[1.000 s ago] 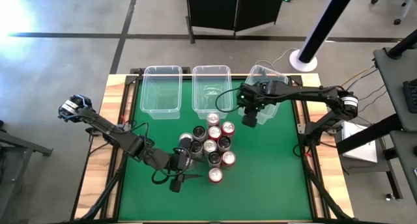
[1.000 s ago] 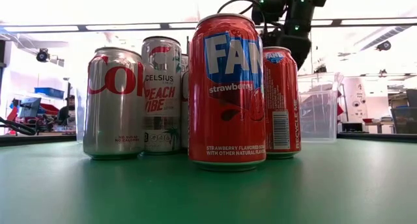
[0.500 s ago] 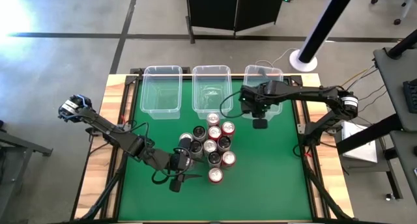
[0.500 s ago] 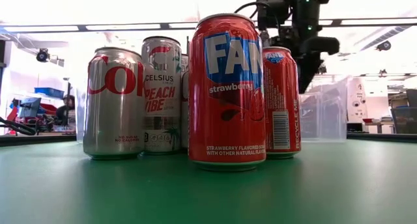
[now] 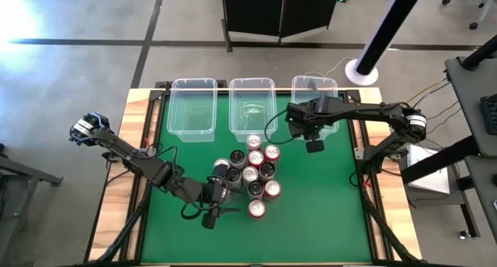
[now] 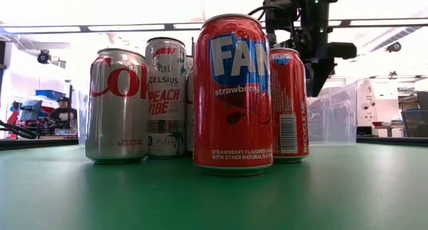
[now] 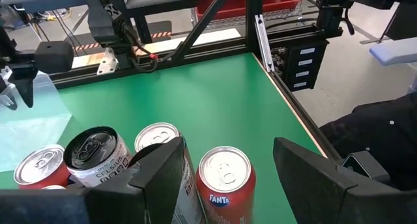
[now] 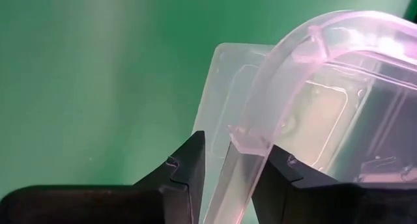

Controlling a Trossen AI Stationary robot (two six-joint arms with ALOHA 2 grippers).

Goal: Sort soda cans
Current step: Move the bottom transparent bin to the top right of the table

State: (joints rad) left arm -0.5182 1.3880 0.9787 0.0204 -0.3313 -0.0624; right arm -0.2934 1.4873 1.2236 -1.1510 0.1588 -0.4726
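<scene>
The cluster of small cylindrical metal soda cans (image 5: 252, 174), with silver tops and red, dark or silver-white bodies, stands in the middle of the green table mat (image 5: 326, 213) in the high view, a little below the centre of the frame. In the low view a red strawberry can (image 6: 233, 93) is at the front, with a silver cola can (image 6: 116, 104) to its left.

The right gripper (image 5: 314, 145) is right of centre in the high view, at the near edge of the right clear rectangular plastic bin (image 5: 314, 92). In the right wrist view its fingers (image 8: 186, 168) are apart, on either side of the rim of this bin (image 8: 306, 107).

The left gripper (image 5: 218, 197) lies low at the lower left of the cluster. In the left wrist view its fingers (image 7: 159, 172) are spread apart, with a red can (image 7: 223, 178) between them.

Two more clear bins (image 5: 192, 108) stand in the upper middle of the frame.
</scene>
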